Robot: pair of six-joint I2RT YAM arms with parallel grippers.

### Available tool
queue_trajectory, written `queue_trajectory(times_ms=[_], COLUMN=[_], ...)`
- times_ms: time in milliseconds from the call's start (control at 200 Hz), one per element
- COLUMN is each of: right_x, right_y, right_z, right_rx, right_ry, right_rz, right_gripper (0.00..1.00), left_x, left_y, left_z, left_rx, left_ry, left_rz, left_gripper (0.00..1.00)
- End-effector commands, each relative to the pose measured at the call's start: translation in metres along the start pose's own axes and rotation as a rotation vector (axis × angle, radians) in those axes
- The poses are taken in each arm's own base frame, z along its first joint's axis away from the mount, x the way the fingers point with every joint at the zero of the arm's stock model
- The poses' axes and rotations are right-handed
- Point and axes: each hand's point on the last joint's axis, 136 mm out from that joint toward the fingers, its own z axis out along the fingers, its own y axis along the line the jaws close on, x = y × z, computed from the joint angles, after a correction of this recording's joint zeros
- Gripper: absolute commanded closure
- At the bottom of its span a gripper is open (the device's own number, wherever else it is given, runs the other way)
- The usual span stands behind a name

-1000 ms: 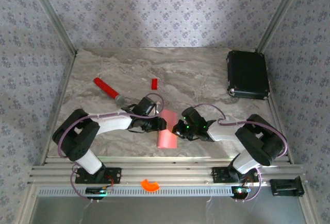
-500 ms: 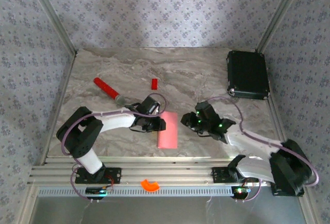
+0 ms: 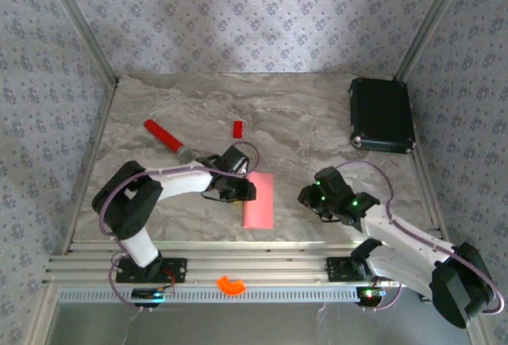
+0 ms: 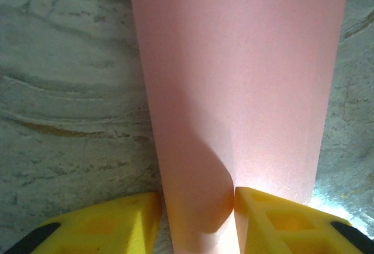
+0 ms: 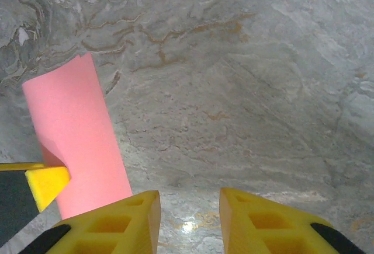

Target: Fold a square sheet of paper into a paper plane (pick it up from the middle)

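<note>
The square sheet of paper (image 3: 261, 202) lies folded into a narrow salmon-pink rectangle on the marble table, near the front middle. My left gripper (image 3: 244, 191) is at its left long edge. In the left wrist view the yellow fingers (image 4: 99, 225) stand either side of a strip of the paper (image 4: 245, 79), which buckles up between them and touches both, but the gripper (image 4: 197, 207) is partly open. My right gripper (image 3: 305, 197) hangs to the right of the paper, apart from it. It is open (image 5: 190, 207) over bare table, with the paper (image 5: 76, 131) off to its left.
A black case (image 3: 382, 114) sits at the back right. A red stick with a grey tip (image 3: 165, 139) and a small red block (image 3: 237, 128) lie behind the left arm. An orange piece (image 3: 231, 285) rests on the front rail. Patterned walls enclose the table.
My right gripper has opened, let go of the paper's right edge and drawn back to the right. The left gripper stays at the paper, which now lies flatter.
</note>
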Motion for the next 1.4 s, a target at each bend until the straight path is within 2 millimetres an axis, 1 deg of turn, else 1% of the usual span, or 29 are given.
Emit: queue_trajectory(times_ms=[0, 280, 600, 925, 1174, 1264, 1394], right_x=[0.000, 0.003, 0.012, 0.013, 0.014, 0.013, 0.013], right_y=[-0.002, -0.002, 0.001, 0.001, -0.003, -0.002, -0.003], right_z=[0.000, 0.001, 0.006, 0.008, 0.008, 0.008, 0.008], right_rx=[0.006, 0.001, -0.027, -0.020, -0.007, -0.010, -0.006], right_ry=[0.001, 0.012, 0.065, 0.069, 0.071, 0.068, 0.064], right_rz=[0.022, 0.021, 0.020, 0.021, 0.028, 0.027, 0.026], right_gripper=[0.66, 0.66, 0.64, 0.62, 0.62, 0.62, 0.63], left_x=[0.013, 0.016, 0.016, 0.019, 0.020, 0.020, 0.021], left_y=[0.036, 0.045, 0.047, 0.050, 0.051, 0.051, 0.050], left_z=[0.018, 0.026, 0.036, 0.039, 0.042, 0.043, 0.044], left_rx=[-0.151, -0.201, -0.218, -0.240, -0.248, -0.243, -0.238], left_ry=[0.054, 0.090, 0.106, 0.116, 0.123, 0.121, 0.119], left_rz=[0.019, 0.023, 0.013, 0.027, 0.027, 0.018, 0.003], left_gripper=[0.58, 0.52, 0.50, 0.46, 0.46, 0.48, 0.49])
